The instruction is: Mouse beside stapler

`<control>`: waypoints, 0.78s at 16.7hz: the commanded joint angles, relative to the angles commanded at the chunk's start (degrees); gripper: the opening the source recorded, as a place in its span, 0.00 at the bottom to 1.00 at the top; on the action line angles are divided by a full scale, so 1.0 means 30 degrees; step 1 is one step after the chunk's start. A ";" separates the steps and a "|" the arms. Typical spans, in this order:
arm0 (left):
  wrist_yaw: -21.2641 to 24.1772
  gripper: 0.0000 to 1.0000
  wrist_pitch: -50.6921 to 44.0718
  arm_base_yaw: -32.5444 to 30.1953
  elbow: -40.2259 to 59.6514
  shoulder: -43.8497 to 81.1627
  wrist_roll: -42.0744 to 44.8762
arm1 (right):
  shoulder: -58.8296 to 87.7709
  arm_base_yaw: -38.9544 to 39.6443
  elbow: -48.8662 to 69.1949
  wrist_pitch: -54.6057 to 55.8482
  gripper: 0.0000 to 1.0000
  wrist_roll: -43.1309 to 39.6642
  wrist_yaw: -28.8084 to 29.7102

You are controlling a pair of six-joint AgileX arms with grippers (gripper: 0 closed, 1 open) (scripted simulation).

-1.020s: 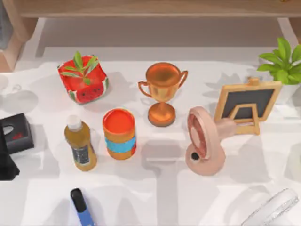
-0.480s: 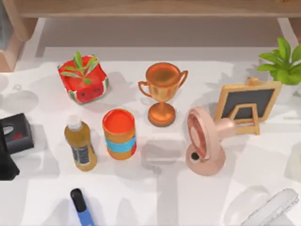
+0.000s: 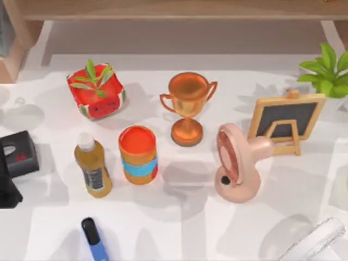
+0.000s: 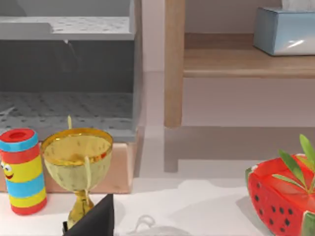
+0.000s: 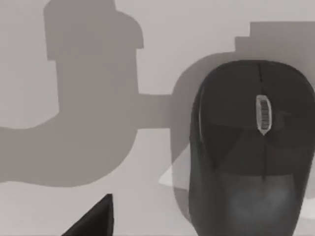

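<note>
The black mouse [image 5: 251,147], with a grey scroll wheel, lies on the white table right below my right wrist camera. A dark tip of my right gripper [image 5: 93,221] shows beside it, apart from it. The stapler [image 3: 93,238], blue with a black end, lies at the table's front edge, left of centre. A pale part of my right arm [image 3: 315,242] enters at the front right corner. My left arm [image 3: 6,187] rests at the left edge, and a dark tip of its gripper [image 4: 96,219] shows in the left wrist view.
The mid table holds a red watermelon pot [image 3: 97,91], a copper trophy [image 3: 187,106], an orange can [image 3: 138,155], a juice bottle [image 3: 93,168], a pink fan [image 3: 236,163] and a small chalkboard [image 3: 285,120]. A green plant [image 3: 326,73] stands at the back right.
The pale arm part at the front right corner has shifted slightly. The shadows on the middle of the table have moved a little. The objects stay put.
</note>
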 joint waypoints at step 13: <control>0.0000 1.00 0.0000 0.0000 0.0000 0.0000 0.0000 | -0.0245 0.0039 -0.1827 0.1550 1.00 -0.0001 -0.0012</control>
